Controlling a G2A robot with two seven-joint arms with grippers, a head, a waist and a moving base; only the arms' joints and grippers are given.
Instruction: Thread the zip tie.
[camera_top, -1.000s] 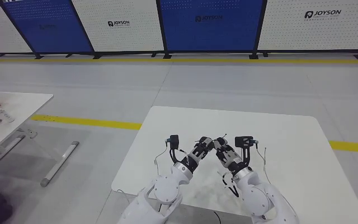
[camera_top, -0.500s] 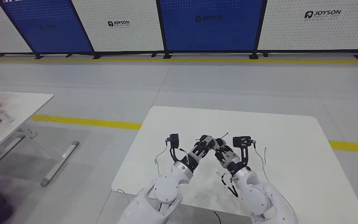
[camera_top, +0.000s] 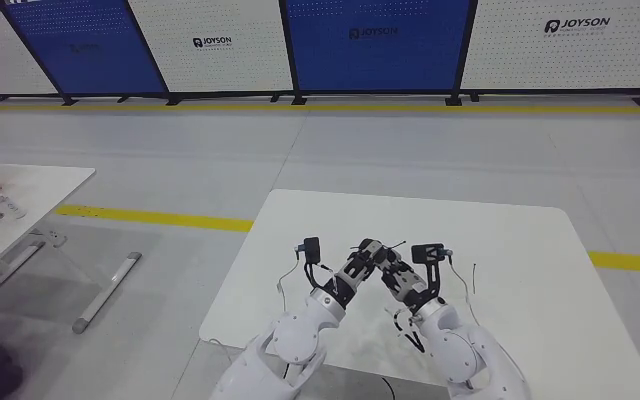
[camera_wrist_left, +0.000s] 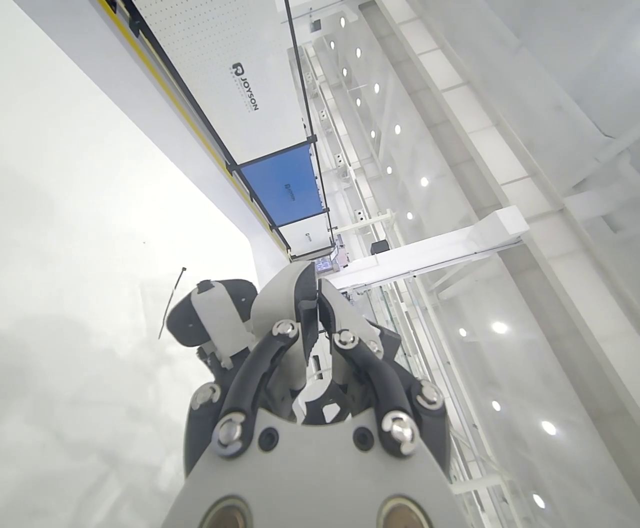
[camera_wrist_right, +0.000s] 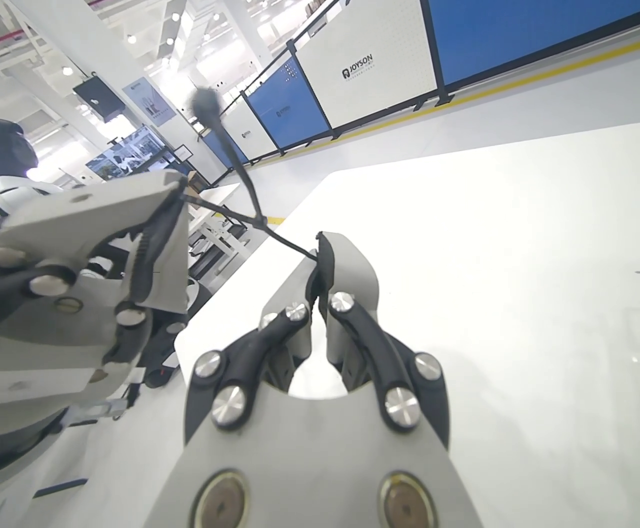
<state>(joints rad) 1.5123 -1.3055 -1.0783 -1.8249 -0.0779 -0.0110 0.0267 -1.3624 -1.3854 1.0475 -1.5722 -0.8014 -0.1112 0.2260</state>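
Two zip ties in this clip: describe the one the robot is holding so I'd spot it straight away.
Over the white rectangular table, the left pincer and right pincer meet almost tip to tip. The thin black plastic zip tie spans the gap between them, pinched by both. The other black zip tie lies loose on the table, untouched.

- You face a white table (camera_top: 500, 230) standing on a pale grey floor (camera_top: 200, 160).
- At 12 o'clock, a row of white and blue perforated panels (camera_top: 380, 45) closes the far side, with a yellow line (camera_top: 400, 107) along its foot.
- Nearer you, another yellow stripe (camera_top: 150, 216) crosses the floor from 9 o'clock to 3 o'clock.
- At 9 o'clock stands another white table (camera_top: 35, 190).
- Above you, round ceiling lights (camera_wrist_left: 500, 327) are lit.
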